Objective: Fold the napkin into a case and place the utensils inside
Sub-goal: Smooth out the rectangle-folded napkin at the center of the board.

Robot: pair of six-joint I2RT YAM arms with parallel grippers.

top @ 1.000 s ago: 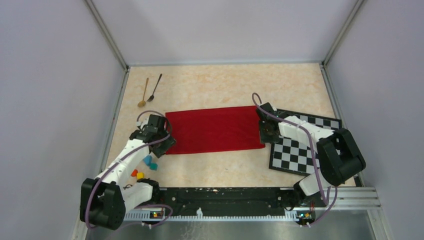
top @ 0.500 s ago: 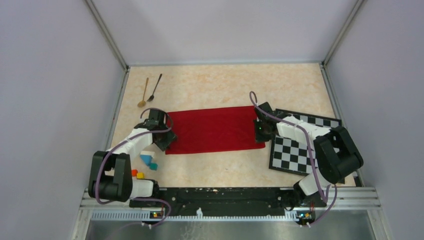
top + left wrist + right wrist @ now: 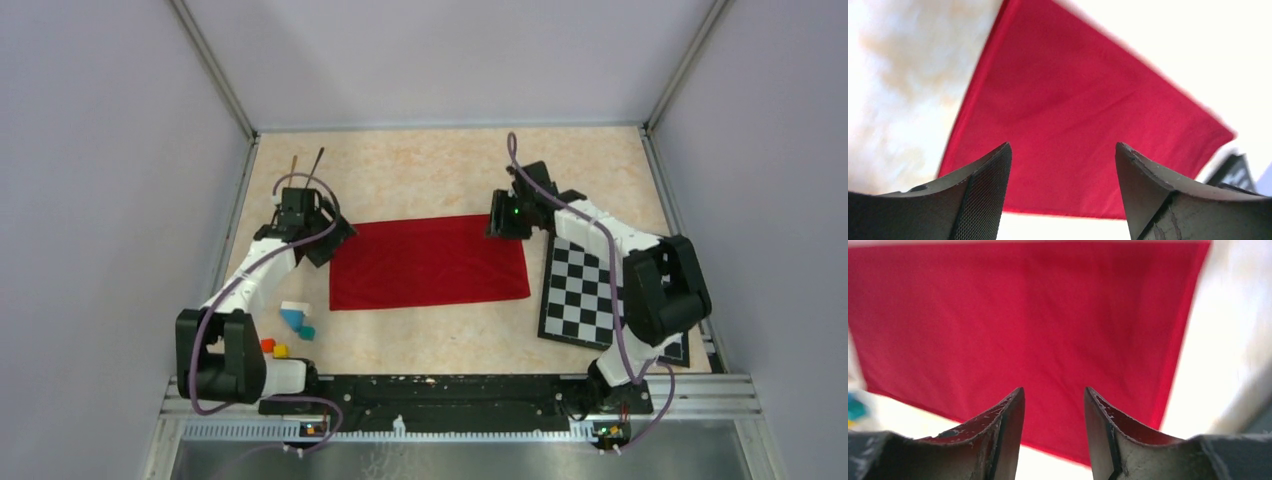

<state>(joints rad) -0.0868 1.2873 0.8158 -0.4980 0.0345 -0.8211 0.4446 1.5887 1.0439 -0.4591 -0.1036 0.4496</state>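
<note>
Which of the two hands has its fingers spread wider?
The left hand: the gap between its fingers is clearly wider than that of the right hand. Both are empty, facing the red napkin.

The napkin (image 3: 428,262) is a plain bright red cloth lying flat and smooth as a wide rectangle in the middle of the tabletop (image 3: 440,170), its long sides running left to right. The gold spoon (image 3: 293,166) and black spoon (image 3: 317,160) lie side by side near the far left corner, apart from the napkin, with only their thin handles showing.
</note>
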